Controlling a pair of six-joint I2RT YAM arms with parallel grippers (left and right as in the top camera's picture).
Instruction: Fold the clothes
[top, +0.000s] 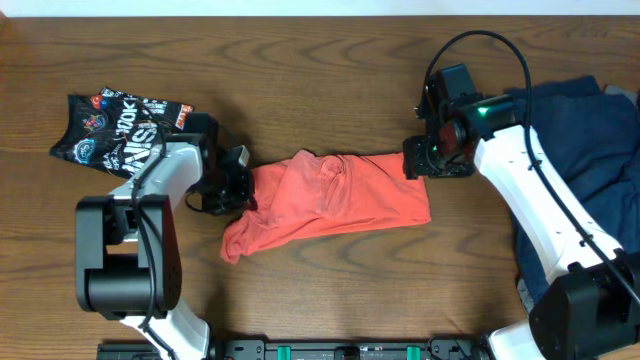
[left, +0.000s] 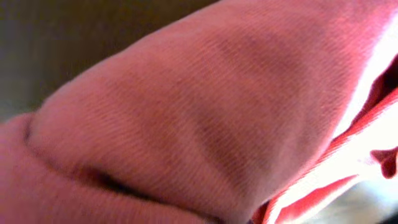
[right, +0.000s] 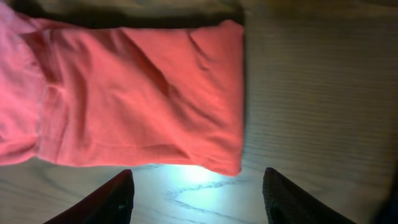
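Note:
The coral-red T-shirt lies folded into a long band across the middle of the table, bunched at its left end. My left gripper is at that left end, buried in the cloth. The left wrist view is filled with coral fabric that hides the fingers, and the gripper seems shut on it. My right gripper is open and empty at the shirt's upper right corner. In the right wrist view its fingers straddle bare wood just off the shirt's edge.
A small black printed garment lies at the back left, beside the left arm. A dark navy garment is heaped at the right edge, under the right arm. The table is brown wood.

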